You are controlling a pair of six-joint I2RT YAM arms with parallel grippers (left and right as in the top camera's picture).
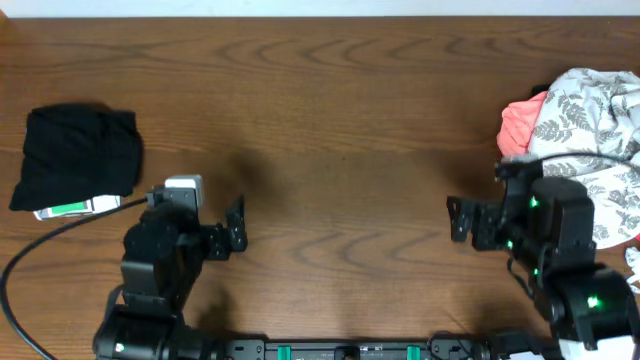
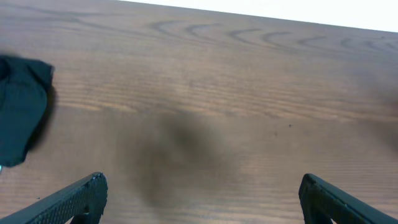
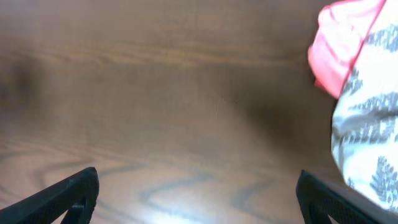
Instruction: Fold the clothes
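— Where's the folded black garment point(image 1: 78, 155)?
— At the left edge of the table point(image 1: 340, 110). A patterned pile point(image 1: 590, 130) sits at its right edge.
— And the jaws?
— I see the left gripper point(image 1: 237, 228) and right gripper point(image 1: 458, 220) spread wide, both empty.

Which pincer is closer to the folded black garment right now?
Left. The left pincer is just right of the black garment and nearer the robot, not touching it; the right pincer is far across the table, beside the patterned pile.
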